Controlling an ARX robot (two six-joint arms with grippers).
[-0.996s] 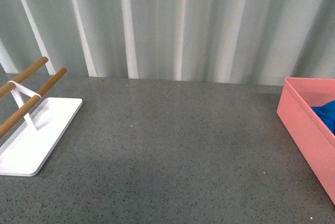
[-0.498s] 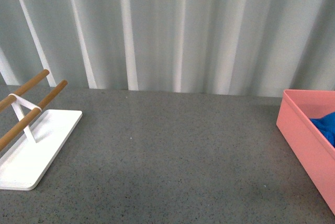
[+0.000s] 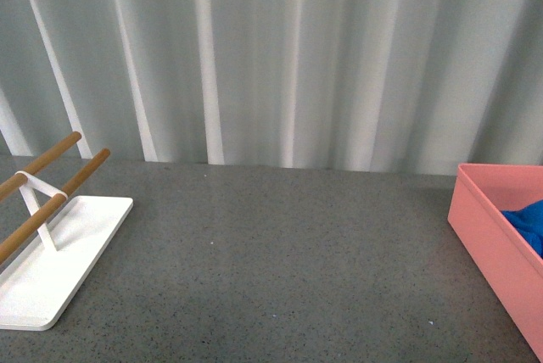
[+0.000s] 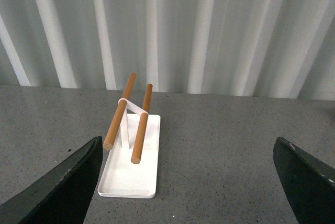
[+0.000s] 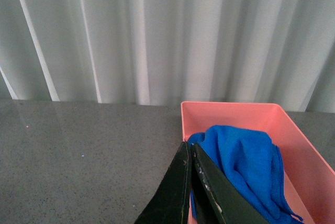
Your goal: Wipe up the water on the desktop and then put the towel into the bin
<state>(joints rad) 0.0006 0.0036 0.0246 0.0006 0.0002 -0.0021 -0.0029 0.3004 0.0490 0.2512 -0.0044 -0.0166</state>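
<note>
Pale pleated curtain across the whole back, and in front of it the desktop, dark grey and speckled, running wide. No arm shows in the front view. At the far right edge sits the bin, salmon pink, cut off by the frame so only its near wall and part of the back rim show. A scrap of blue peeks over that wall: the towel, mostly out of shot here.

The right wrist view gives far more. The towel lies bunched inside the bin, filling much of it, its lower folds running off the picture. The right gripper stands in front of the bin's near corner, its two dark fingers pressed together with only a thin seam between them and a bit of the towel pinched. The fingers hide part of the bin wall and the towel's edge.

Over on the left, the white tray with its two wooden rods is clipped by the front view's edge. The left wrist view shows the tray whole, rods propped above it on a white support. The left gripper is spread wide, only its two dark fingertips showing at the picture's corners, holding nothing.
</note>
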